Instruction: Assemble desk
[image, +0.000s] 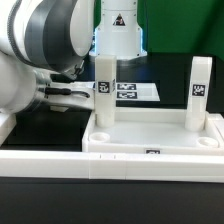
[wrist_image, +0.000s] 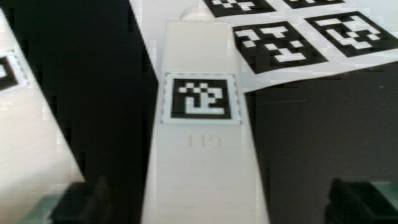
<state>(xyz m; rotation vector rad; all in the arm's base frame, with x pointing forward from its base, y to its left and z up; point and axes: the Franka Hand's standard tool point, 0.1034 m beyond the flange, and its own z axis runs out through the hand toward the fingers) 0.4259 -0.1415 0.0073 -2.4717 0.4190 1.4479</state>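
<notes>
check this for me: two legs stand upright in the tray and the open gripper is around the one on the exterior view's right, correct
Not quite. Two legs do stand upright in the tray, and the gripper is open, but it is around a third leg lying on the table outside the tray, not the right leg. The exterior view shows this.

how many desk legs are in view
3. One leg stands in the tabletop on the exterior view's left, another leg on its right, and a third lies on the table; more may be hidden.

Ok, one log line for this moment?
gripper: open, straddling white square tagged plastic leg | grip: none yet | white rimmed plastic tabletop tray: legs upright in sockets, exterior view's left and right
</notes>
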